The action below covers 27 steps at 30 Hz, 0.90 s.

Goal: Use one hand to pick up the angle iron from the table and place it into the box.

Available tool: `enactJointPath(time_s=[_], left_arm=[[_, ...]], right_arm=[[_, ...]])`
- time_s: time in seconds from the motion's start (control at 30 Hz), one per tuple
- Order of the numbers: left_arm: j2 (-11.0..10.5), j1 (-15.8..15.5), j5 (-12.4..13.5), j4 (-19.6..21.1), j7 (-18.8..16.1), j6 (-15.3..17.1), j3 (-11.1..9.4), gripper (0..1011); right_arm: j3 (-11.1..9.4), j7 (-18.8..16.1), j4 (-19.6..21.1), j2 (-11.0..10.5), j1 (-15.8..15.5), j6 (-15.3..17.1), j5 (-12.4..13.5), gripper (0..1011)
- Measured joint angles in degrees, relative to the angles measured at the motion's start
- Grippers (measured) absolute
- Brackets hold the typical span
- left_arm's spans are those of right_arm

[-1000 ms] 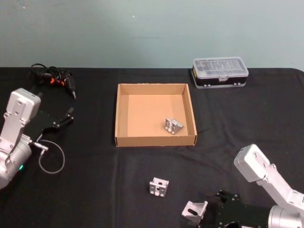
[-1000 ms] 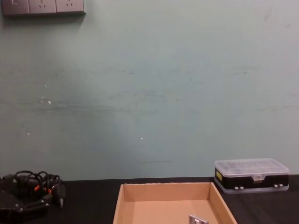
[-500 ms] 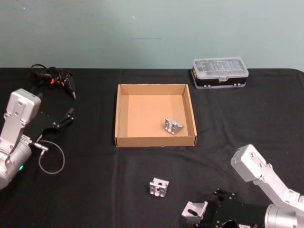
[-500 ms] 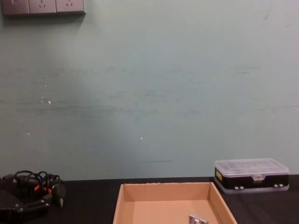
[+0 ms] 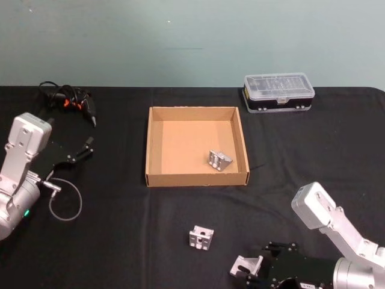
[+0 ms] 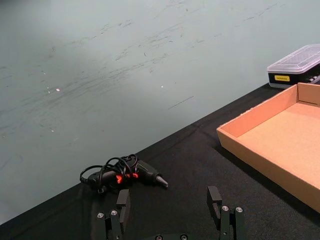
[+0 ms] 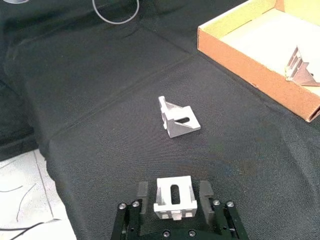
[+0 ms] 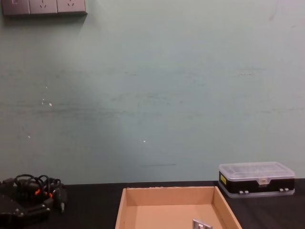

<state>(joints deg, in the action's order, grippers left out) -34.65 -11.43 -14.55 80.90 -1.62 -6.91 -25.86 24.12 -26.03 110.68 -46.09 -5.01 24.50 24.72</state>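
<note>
A silver angle iron (image 5: 245, 265) lies on the black table (image 5: 120, 241) near its front edge. My right gripper (image 5: 257, 274) is open around it. In the right wrist view the angle iron (image 7: 173, 197) sits between the two fingers (image 7: 142, 192) with a small gap on each side. A second angle iron (image 5: 201, 237) (image 7: 177, 118) rests on the table between that one and the box. The tan cardboard box (image 5: 195, 179) (image 7: 250, 55) holds another angle iron (image 5: 219, 159) (image 7: 300, 67). My left gripper (image 5: 87, 147) (image 6: 170, 210) is open and idle at the table's left.
A black case with a clear lid (image 5: 278, 91) (image 8: 256, 179) stands behind the box to the right. A black tool with tangled cables (image 5: 69, 99) (image 6: 122, 172) lies at the back left. A wire loop (image 5: 65, 205) hangs by the left arm. The table's front edge is close behind my right gripper.
My right gripper has slid left along the table, so its fingers now stand on either side of the near angle iron. The left arm has stayed where it was.
</note>
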Motion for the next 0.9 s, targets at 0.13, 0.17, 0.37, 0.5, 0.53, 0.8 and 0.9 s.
enactJointPath(time_s=[0.13,0.17,0.37,0.5,0.53,0.8,0.9], left_arm=[[0.00,0.00,0.00,0.00,0.00,0.00,0.00,1011],[0.00,0.00,0.00,0.00,0.00,0.00,0.00,1011],[0.00,0.00,0.00,0.00,0.00,0.00,0.00,1011],[0.00,0.00,0.00,0.00,0.00,0.00,0.00,1011],[0.00,0.00,0.00,0.00,0.00,0.00,0.00,1011],[0.00,0.00,0.00,0.00,0.00,0.00,0.00,1011],[0.00,0.00,0.00,0.00,0.00,0.00,0.00,1011]], right_arm=[[-0.05,0.01,0.00,0.08,-0.07,-0.04,-0.04,575],[-0.06,0.01,0.00,0.09,-0.07,-0.04,-0.05,511],[-0.18,-0.02,0.04,0.21,-0.14,-0.25,-0.13,452],[-0.75,0.07,0.72,0.24,-0.36,-0.46,0.06,452],[-1.12,0.27,1.23,0.21,-0.52,-0.53,0.22,452],[-3.55,1.82,4.12,0.79,0.72,-1.13,0.99,452],[-3.75,2.17,4.05,1.90,2.92,-1.14,0.93,452]])
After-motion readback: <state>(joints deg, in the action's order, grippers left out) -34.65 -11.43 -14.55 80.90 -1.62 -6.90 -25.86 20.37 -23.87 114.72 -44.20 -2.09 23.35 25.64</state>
